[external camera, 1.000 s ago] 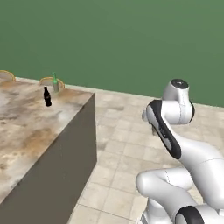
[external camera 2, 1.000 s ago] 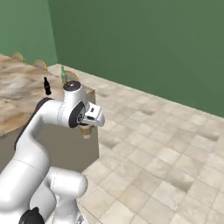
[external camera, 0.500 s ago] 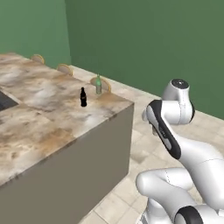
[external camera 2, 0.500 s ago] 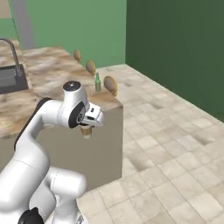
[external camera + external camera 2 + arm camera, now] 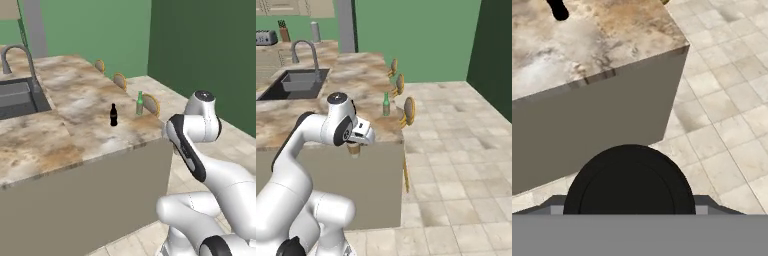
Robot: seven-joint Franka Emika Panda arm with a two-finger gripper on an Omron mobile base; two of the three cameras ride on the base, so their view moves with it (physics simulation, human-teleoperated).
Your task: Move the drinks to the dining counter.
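**Kid:** What are your jaws doing?

**Me:** My gripper [image 5: 354, 149] is wrapped around the paper cup [image 5: 353, 149]. My jaws stand wide because the cup sits between them. In my hand view the cup's dark lid [image 5: 628, 181] is a big black circle right in front of me. From the right base view you can see the tan cup poking out under my hand.

**Kid:** Is the cup on the counter?

**Me:** No. I hold it up in the air, out in front of the dining counter's [image 5: 75, 130] near end wall, close to the near corner on the stool side. It does not touch the stone top.

**Kid:** Where are the other drinks?

**Me:** The black bottle [image 5: 113, 115] stands upright on the counter, near the edge with the stools. The green bottle [image 5: 140, 103] stands upright too, just beside that same edge and near the black one. They are apart, not touching. In my hand view I see just the bottom of the black bottle at the top edge.

**Kid:** What else is there?

**Me:** Round tan stools [image 5: 150, 105] line the long edge. A dark sink [image 5: 298, 83] is set in the top toward the far end, with a bent faucet [image 5: 304, 52] over it. Tan floor tiles [image 5: 456, 150] lie below.
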